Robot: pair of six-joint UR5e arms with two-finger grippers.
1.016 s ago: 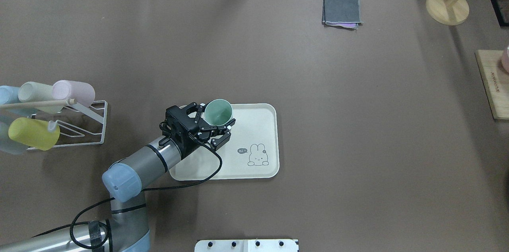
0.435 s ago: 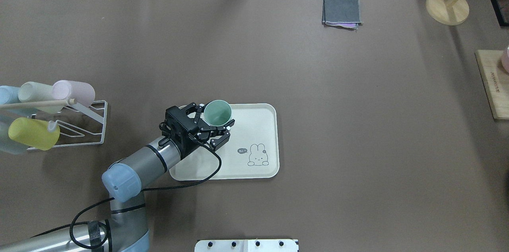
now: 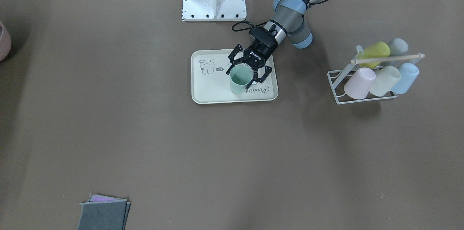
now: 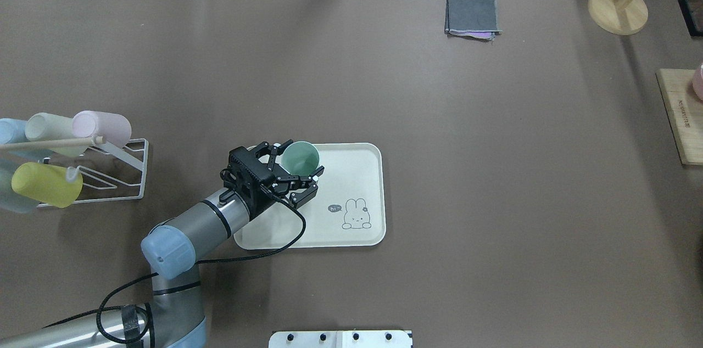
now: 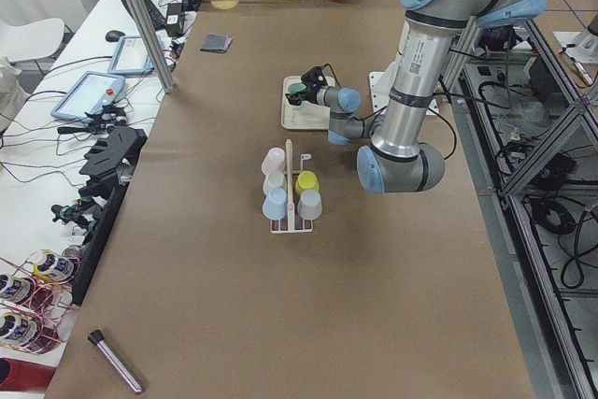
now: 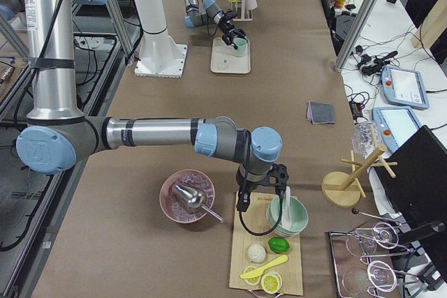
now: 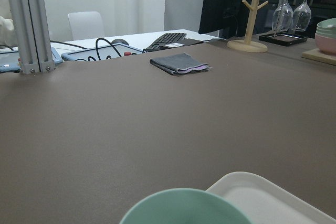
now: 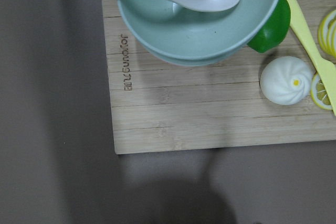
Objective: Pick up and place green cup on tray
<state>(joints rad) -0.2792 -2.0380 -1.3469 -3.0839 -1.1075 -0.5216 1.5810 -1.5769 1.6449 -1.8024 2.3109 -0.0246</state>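
Note:
The green cup [image 4: 300,157] stands upright on the middle of the far side of the cream tray [image 4: 351,172]. It also shows in the front view [image 3: 241,79] on the tray [image 3: 210,92]. My left gripper [image 4: 297,158] is open, with a finger on each side of the cup and a little apart from its wall. The left wrist view shows the cup's rim [image 7: 184,208] and the tray's edge [image 7: 262,192]. My right gripper [image 6: 262,197] hangs over a wooden board at the far right. It is open.
A white wire rack [image 4: 118,169] with several pastel cups lies left of the tray. A folded grey cloth [image 4: 472,16] and a wooden mug tree [image 4: 618,10] are at the back right. The wooden board [image 8: 210,114] holds a green bowl [image 8: 199,30] and food.
The left gripper's fingers have spread slightly off the cup. The cup looks a little lower on the tray. The arm has barely moved.

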